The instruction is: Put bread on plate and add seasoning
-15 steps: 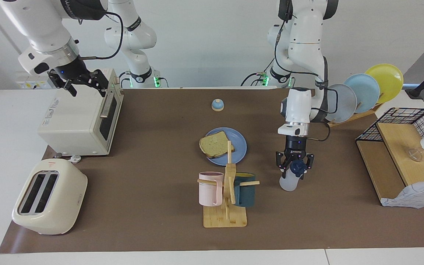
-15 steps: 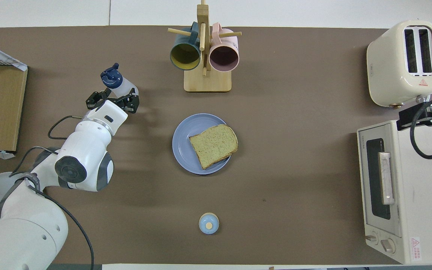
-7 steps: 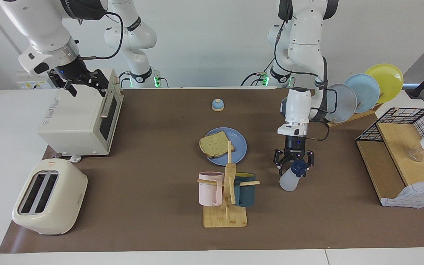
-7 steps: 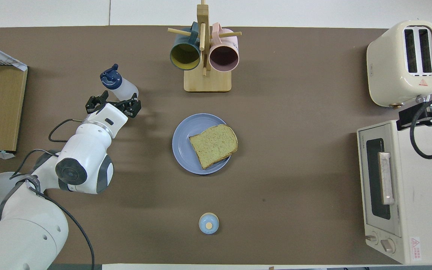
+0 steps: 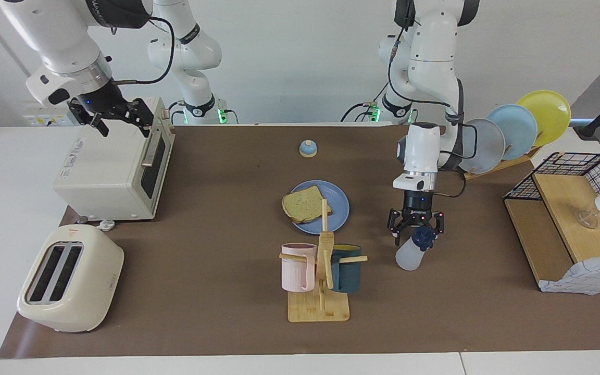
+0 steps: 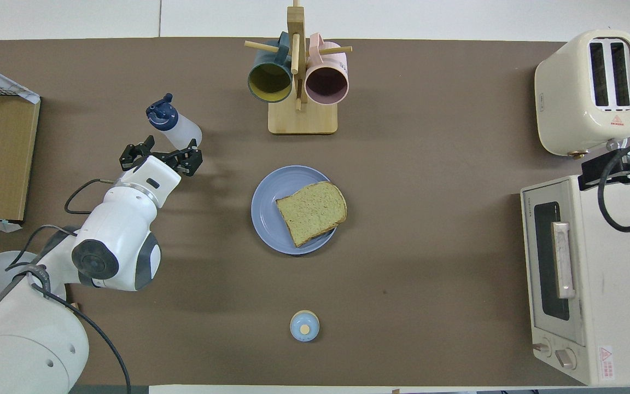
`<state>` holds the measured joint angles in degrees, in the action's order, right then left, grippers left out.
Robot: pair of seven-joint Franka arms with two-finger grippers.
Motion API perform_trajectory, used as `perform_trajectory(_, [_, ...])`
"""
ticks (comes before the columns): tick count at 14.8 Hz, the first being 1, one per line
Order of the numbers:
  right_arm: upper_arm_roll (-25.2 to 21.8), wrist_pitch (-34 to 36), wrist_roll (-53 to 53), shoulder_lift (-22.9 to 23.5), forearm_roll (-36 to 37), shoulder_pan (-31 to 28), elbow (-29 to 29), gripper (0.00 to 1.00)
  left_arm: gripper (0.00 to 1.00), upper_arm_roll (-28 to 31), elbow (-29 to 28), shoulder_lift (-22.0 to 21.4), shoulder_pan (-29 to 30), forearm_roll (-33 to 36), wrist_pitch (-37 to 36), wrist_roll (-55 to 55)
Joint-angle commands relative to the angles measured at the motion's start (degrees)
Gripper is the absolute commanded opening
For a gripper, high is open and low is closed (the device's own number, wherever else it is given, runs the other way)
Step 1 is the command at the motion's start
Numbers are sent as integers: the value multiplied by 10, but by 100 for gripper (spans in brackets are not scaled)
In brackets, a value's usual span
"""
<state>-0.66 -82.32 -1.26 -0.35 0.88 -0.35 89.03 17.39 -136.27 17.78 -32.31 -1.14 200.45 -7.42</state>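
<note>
The bread (image 5: 305, 204) (image 6: 312, 212) lies on the round blue plate (image 5: 339, 209) (image 6: 264, 210) in the middle of the brown mat. The seasoning (image 5: 409, 255) (image 6: 177, 123), a whitish bottle with a navy cap, stands on the mat beside the plate toward the left arm's end. My left gripper (image 5: 417, 233) (image 6: 160, 155) hangs open just beside it, its fingers apart and holding nothing. Over the toaster oven waits my right gripper (image 5: 120, 121) (image 6: 618, 167), open and with nothing in it.
A wooden mug rack (image 5: 321, 276) (image 6: 296, 82) with a pink and a teal mug stands farther from the robots than the plate. A small bell (image 5: 308, 148) (image 6: 304, 325) sits nearer them. Toaster oven (image 5: 112, 166), toaster (image 5: 68, 278), plate rack (image 5: 519, 130) and wooden shelf (image 5: 565, 229) line the table's ends.
The left gripper has opened off the seasoning bottle and drawn back a little toward the robots. The bottle stays standing. The right arm has not moved.
</note>
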Motion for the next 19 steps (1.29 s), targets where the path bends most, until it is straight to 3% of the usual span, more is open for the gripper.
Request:
perform_trajectory(1, [0,-5,6,-7,-12,-4,11,100,100,6,-55,-56,-16,-5,-2,-1])
perform_trajectory(4, [0,-5,6,-7,-11,-4,11,100,100,6,-78,-105,-23,-5,-39,-1])
perform_trajectory(11, [0,-5,6,-7,-11,-4,11,100,100,9,-73,-274,-21,-5,-288,33])
perform_trajectory(15, [0,-5,6,-7,-12,-4,11,100,100,11,-11,-323,-5,-5,-449,68])
perform_trajectory(19, [0,-5,6,-7,-12,-4,11,100,100,10,99,-320,-3,16,-619,72])
